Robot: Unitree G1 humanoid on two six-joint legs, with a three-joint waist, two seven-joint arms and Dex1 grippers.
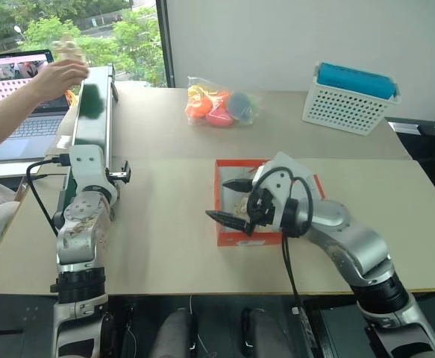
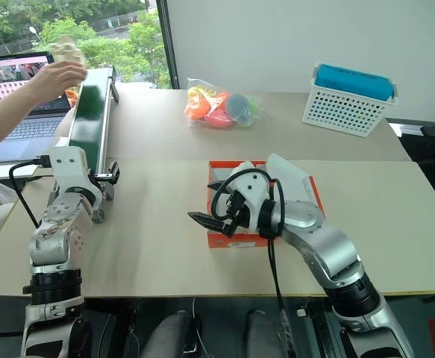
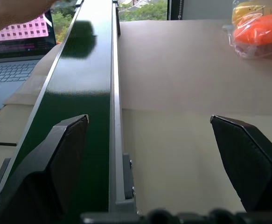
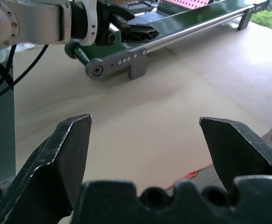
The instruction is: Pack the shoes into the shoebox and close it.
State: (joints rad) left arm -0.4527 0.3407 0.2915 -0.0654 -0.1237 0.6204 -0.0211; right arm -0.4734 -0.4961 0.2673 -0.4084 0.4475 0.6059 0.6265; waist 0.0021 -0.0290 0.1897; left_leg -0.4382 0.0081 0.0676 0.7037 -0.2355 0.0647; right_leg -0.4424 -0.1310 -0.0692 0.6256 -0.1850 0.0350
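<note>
The orange-red shoebox (image 1: 248, 238) lies open on the table in front of me, a white flap (image 1: 286, 165) standing up at its far side. My right gripper (image 1: 228, 200) hovers open over the box's left edge with nothing between its fingers (image 4: 70, 154), and the arm hides most of the inside. At the far left a person's hand (image 1: 57, 74) holds a cream, bumpy shoe (image 1: 69, 46) over the far end of a green conveyor belt (image 1: 94, 119). My left gripper (image 1: 120, 175) is open and empty at the belt's near end, one finger (image 3: 56, 154) over the belt.
A clear bag of orange and coloured items (image 1: 221, 107) lies at the table's back, and a white perforated basket with a blue top (image 1: 348, 101) stands at the back right. A laptop (image 1: 23, 82) sits beside the conveyor, to its left.
</note>
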